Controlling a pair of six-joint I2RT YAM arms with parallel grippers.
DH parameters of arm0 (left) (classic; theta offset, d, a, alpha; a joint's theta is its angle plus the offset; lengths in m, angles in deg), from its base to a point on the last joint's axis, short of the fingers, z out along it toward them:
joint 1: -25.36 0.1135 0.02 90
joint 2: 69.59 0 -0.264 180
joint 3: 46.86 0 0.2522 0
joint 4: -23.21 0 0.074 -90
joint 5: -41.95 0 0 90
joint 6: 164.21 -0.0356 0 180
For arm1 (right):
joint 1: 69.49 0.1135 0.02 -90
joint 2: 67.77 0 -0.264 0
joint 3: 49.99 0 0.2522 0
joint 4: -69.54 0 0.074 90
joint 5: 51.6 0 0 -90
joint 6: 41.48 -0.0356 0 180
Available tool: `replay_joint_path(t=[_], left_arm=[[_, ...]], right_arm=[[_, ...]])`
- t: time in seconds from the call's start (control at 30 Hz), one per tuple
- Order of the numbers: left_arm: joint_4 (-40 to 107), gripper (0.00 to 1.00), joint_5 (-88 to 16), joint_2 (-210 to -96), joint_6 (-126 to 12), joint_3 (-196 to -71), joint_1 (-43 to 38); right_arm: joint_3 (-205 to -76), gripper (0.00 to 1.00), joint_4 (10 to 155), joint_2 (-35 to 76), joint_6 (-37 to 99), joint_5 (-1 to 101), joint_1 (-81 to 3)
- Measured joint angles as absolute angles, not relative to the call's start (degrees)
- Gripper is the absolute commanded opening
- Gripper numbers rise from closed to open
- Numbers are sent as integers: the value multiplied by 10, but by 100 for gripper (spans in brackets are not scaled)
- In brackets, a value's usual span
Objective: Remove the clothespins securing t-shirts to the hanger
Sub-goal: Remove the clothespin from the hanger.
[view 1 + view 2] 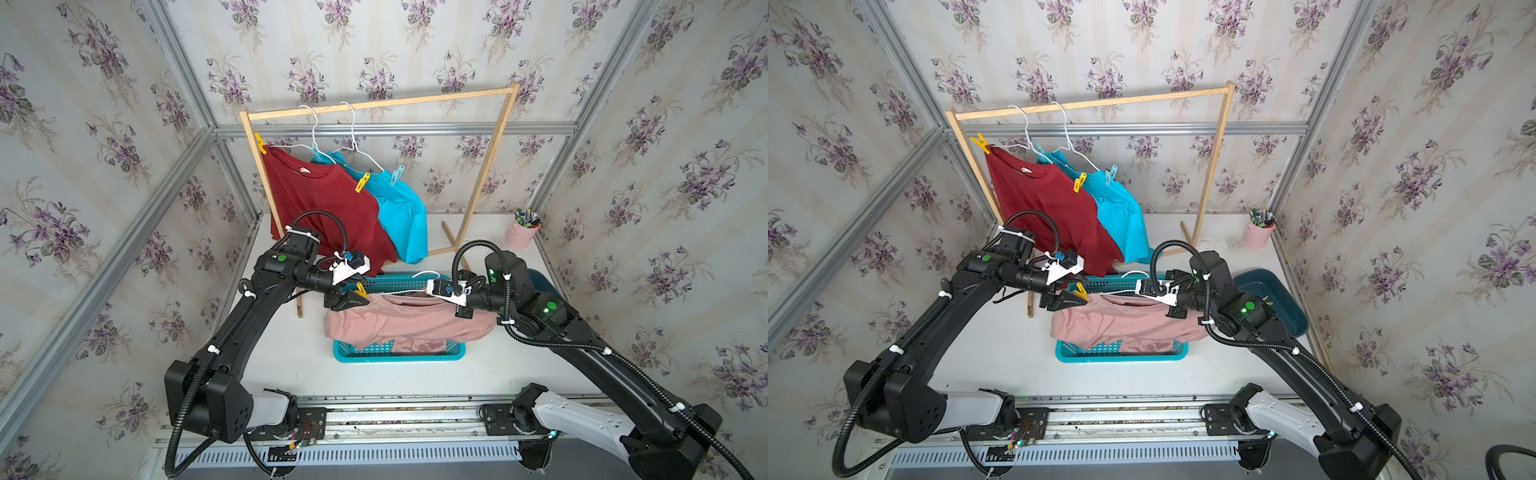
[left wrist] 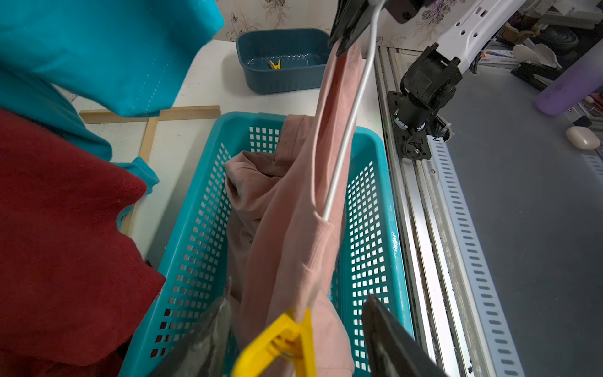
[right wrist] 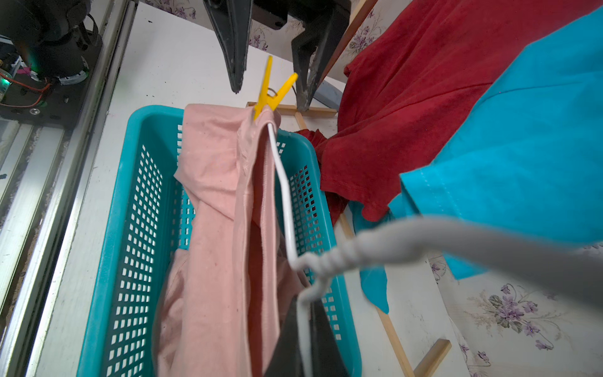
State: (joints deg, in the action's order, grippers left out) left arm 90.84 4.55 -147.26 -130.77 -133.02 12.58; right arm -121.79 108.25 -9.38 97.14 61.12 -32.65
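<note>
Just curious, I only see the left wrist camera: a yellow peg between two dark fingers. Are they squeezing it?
Observer: Not yet. The right wrist view shows the left gripper open, a gap beside the yellow clothespin.
Operator: And the other arm?
Observer: The right gripper is shut on the white hanger by its twisted neck.
Operator: Anything left to unclip?
Observer: Two yellow pins on the dark red shirt, light blue pins on the turquoise shirt.

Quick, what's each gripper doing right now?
Left gripper: open, jaws either side of the yellow clothespin on the pink t-shirt.
Right gripper: shut on the white hanger.
</note>
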Motion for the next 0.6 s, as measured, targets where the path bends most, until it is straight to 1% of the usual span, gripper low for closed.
replay_joint_path(t=[0.07, 0.23, 0.33, 0.6], left_arm=[[909, 64, 44, -1472, -1309, -1327, 126], [909, 56, 33, -1466, -1311, -1321, 133], [909, 46, 31, -1461, -1311, -1321, 138], [909, 40, 30, -1452, -1315, -1321, 144]], right_arm=[[-1218, 0, 1085, -94, 971, 609, -327], [-1223, 0, 1089, -94, 971, 606, -331], [-1223, 0, 1090, -96, 971, 605, -333], [-1223, 0, 1102, -96, 971, 606, -336]])
